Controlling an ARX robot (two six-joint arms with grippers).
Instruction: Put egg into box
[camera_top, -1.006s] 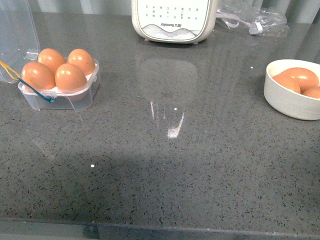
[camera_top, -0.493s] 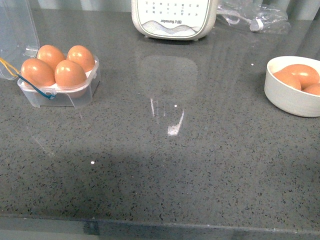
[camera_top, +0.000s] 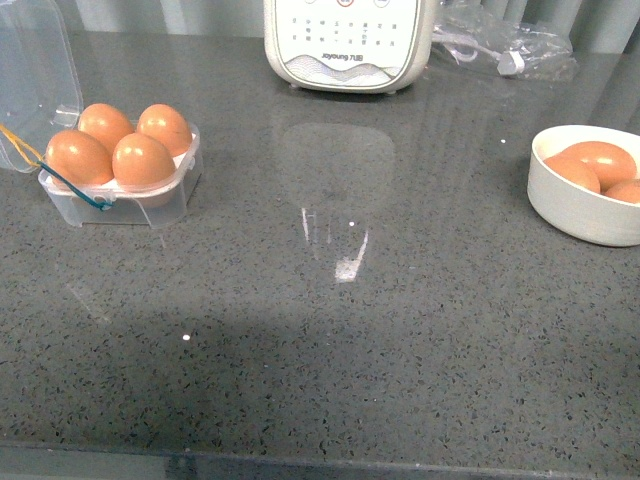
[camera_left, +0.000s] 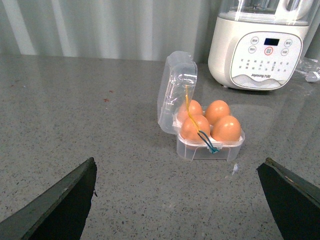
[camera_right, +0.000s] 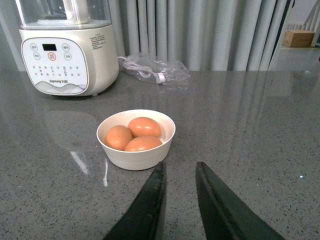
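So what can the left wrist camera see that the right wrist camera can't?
Only the left wrist view shows the box, lid open, with four eggs inside, and the left gripper spread wide. Only the right wrist view shows the white bowl holding three eggs, a clear plastic bag behind it, and the right gripper, its fingers near each other with a small gap. Both show the white kitchen machine, the grey countertop and the curtain behind.

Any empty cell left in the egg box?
No: in the left wrist view all four cells of the box hold eggs, and its lid stands open.
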